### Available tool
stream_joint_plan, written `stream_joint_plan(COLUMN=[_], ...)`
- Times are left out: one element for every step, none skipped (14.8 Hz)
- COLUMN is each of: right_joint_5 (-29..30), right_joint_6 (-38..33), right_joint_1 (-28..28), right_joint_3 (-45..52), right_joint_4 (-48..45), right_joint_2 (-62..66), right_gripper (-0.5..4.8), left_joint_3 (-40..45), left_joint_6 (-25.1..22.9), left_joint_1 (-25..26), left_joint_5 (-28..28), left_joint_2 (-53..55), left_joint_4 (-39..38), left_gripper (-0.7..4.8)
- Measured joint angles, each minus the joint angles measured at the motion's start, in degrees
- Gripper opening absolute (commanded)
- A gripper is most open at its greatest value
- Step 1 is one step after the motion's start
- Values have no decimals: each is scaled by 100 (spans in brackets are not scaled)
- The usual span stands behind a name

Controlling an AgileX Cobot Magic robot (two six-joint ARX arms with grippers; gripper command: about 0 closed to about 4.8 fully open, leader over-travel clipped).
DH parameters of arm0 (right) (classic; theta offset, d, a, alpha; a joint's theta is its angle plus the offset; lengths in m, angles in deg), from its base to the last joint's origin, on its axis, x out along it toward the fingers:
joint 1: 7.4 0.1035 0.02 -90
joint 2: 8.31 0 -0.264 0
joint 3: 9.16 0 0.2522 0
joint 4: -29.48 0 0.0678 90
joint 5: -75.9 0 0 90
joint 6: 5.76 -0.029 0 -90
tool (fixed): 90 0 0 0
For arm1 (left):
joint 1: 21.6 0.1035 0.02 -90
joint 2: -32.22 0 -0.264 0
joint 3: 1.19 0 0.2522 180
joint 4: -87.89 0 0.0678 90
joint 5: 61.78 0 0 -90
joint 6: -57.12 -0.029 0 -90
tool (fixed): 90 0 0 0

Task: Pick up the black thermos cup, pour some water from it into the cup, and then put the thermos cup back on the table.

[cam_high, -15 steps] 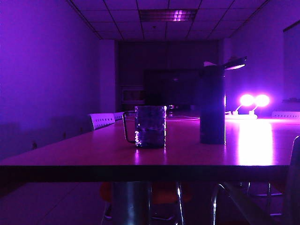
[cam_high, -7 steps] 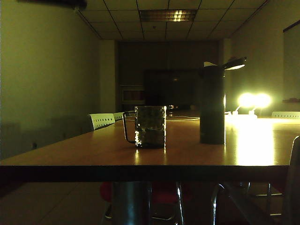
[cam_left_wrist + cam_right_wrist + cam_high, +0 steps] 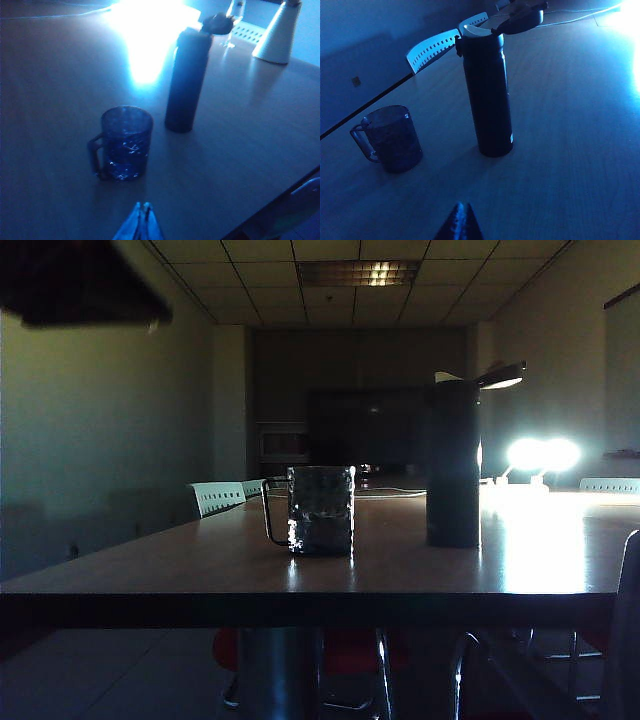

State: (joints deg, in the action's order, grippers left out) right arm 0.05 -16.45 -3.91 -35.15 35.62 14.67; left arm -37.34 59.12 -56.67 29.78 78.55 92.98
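Dim conference room, tiled ceiling, bright lamps [image 3: 543, 453] at right glaring off glossy brown desk [image 3: 180, 565]. Black thermos cup [image 3: 453, 465] upright right of centre, flip lid open; glass cup [image 3: 320, 510] near it at centre, apart. Left hand [image 3: 142, 220] and right hand [image 3: 459, 220] both above desk, fingers together — holding nothing.

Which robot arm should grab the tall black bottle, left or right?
Probably the right. The right gripper, shut, looks almost straight at the black thermos cup. The left gripper, shut too, faces the cup, with the thermos behind it.
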Motion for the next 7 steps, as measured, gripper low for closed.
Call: stream_joint_plan(right_joint_5=[0, -2, -2, -2, -2, -2, -2], right_joint_6=[0, 0, 0, 0, 0, 0, 0], right_joint_1=[0, 0, 0, 0, 0, 0, 0], right_joint_3=[0, 0, 0, 0, 0, 0, 0], right_joint_4=[0, 0, 0, 0, 0, 0, 2], right_joint_2=[0, 0, 0, 0, 0, 0, 0], right_gripper=[-5, -5, -5, -5, -5, -5, -5], left_joint_3=[44, 48, 118, 352, 629, 922, 1137], left_joint_6=[0, 0, 0, 0, 0, 4, 17], left_joint_1=[0, 0, 4, 9, 74, 313, 645], left_joint_5=[-136, -391, -643, -955, -1123, -1095, -1027], left_joint_2=[-107, -330, -621, -1106, -1587, -1993, -2341], left_joint_4=[17, 28, 44, 37, -17, -166, -470], left_gripper=[-8, -8, -8, -8, -8, -8, -8])
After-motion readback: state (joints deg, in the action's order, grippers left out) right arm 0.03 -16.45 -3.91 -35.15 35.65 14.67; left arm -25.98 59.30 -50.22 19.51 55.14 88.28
